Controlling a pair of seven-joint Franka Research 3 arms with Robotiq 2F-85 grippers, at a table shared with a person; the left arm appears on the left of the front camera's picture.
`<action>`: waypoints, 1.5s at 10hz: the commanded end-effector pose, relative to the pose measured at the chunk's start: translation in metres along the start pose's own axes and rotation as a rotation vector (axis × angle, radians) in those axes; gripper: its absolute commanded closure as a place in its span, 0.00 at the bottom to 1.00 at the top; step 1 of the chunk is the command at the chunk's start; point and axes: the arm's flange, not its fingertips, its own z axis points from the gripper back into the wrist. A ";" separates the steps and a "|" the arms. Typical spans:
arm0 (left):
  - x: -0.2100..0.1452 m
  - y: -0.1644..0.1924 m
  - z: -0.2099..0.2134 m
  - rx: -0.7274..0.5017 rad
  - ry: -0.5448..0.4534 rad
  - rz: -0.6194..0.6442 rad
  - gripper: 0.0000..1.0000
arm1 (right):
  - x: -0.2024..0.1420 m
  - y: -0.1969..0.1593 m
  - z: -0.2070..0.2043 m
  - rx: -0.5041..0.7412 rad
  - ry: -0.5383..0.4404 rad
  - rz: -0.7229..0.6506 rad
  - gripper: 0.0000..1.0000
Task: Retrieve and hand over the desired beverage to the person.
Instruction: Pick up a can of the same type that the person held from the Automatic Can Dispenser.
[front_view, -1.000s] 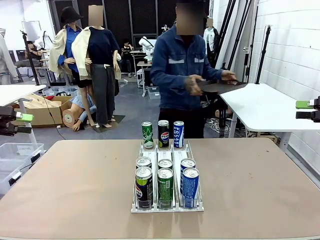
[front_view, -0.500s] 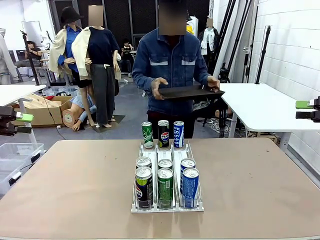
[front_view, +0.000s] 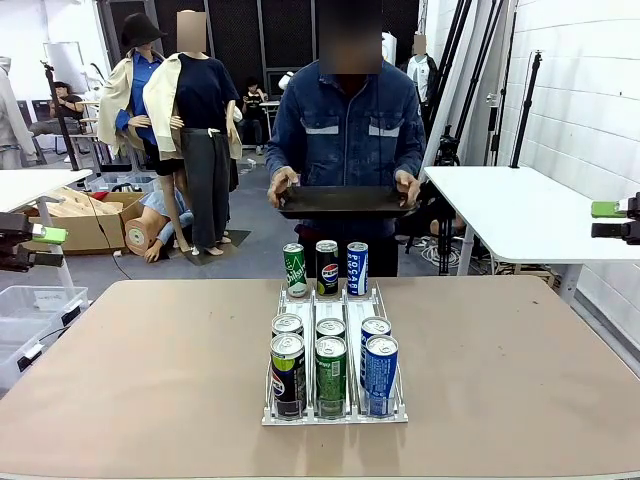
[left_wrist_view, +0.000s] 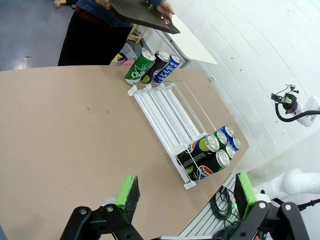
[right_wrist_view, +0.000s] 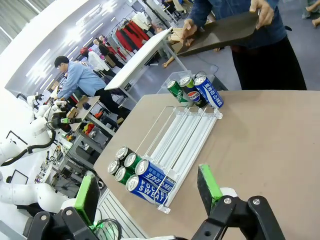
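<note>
Left gripper (left_wrist_view: 186, 187): mine, jaws spread fully and holding nothing. It sits at the bottom of the left wrist view, and at the left edge of the front view, off the table (front_view: 150, 350).
Right gripper (right_wrist_view: 147, 192): also wide open and empty, at the right edge of the front view.
Person (front_view: 350, 130): top centre of the front view, beyond the table's far edge, holding a dark tray (front_view: 345, 200) level by both ends.
Rack (front_view: 335, 305): clear, three lanes, at the centre of the table, with its middle stretch bare.
Far cans: a green can (front_view: 294, 270), a Pepsi can (front_view: 327, 267) and a Pocari can (front_view: 357, 268) stand upright at the rack's far end.
Near cans (front_view: 331, 365): six, in two rows of three, at the rack's near end in the lower centre of the frame.
</note>
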 end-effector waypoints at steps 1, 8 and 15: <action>0.001 0.001 0.001 -0.018 -0.019 -0.007 0.00 | 0.002 0.000 -0.003 0.017 -0.025 -0.002 0.00; 0.001 0.001 0.001 -0.018 -0.019 -0.007 0.00 | 0.002 0.000 -0.003 0.017 -0.025 -0.002 0.00; 0.001 0.001 0.001 -0.018 -0.019 -0.007 0.00 | -0.001 0.000 -0.006 -0.098 0.054 -0.113 0.00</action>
